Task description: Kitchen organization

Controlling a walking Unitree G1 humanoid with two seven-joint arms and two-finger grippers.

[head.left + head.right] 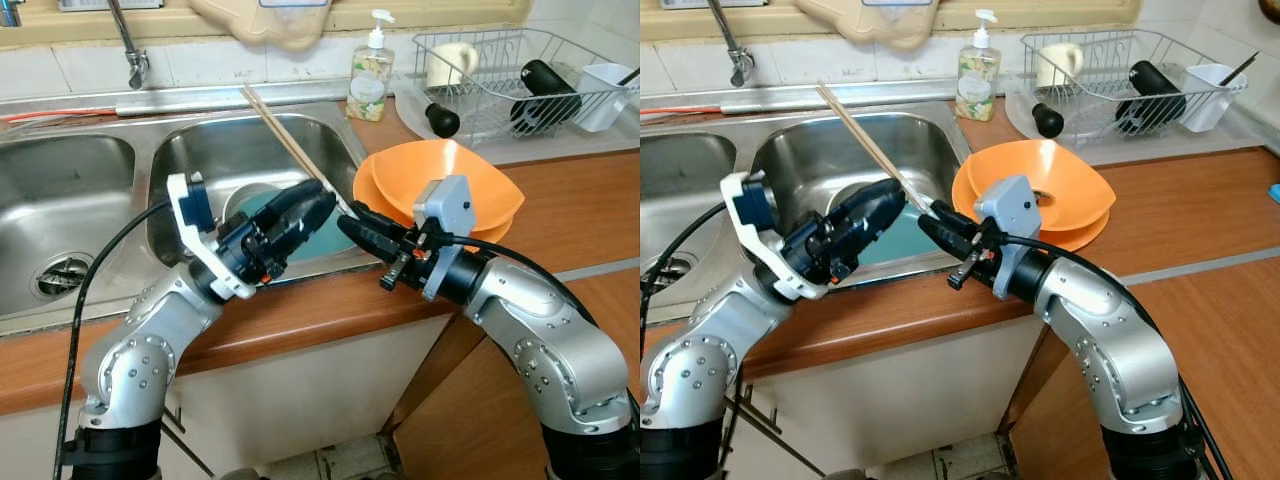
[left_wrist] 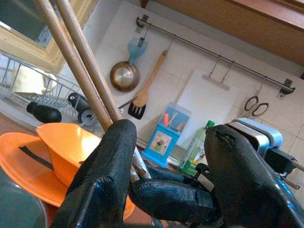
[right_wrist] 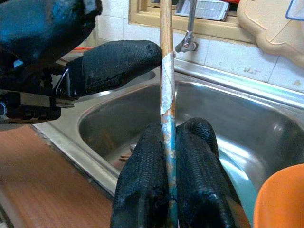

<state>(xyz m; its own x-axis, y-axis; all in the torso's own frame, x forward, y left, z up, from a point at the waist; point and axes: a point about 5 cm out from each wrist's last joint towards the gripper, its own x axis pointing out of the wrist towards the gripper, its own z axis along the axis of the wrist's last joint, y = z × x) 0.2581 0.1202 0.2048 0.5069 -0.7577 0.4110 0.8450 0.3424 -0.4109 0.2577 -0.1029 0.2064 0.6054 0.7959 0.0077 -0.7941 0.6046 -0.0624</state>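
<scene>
A pair of wooden chopsticks [image 1: 285, 140] slants up over the right sink basin [image 1: 200, 150]. Its lower end, wrapped in worn pale paper, is clamped in my right gripper [image 3: 168, 137], which is shut on it above the sink's front rim. My left gripper [image 1: 318, 205] comes in from the left and stands open. In the left wrist view the chopsticks [image 2: 80, 66] lie against one of its fingers [image 2: 114, 156], and the right gripper's finger reaches into the gap. A teal plate [image 1: 250, 205] lies in the basin below.
Stacked orange bowls [image 1: 480, 180] sit on the wooden counter just right of the sink. Behind them stand a soap bottle [image 1: 371, 70] and a wire dish rack [image 1: 500, 80] with cups and utensils. The faucet [image 1: 130, 50] rises at the back left.
</scene>
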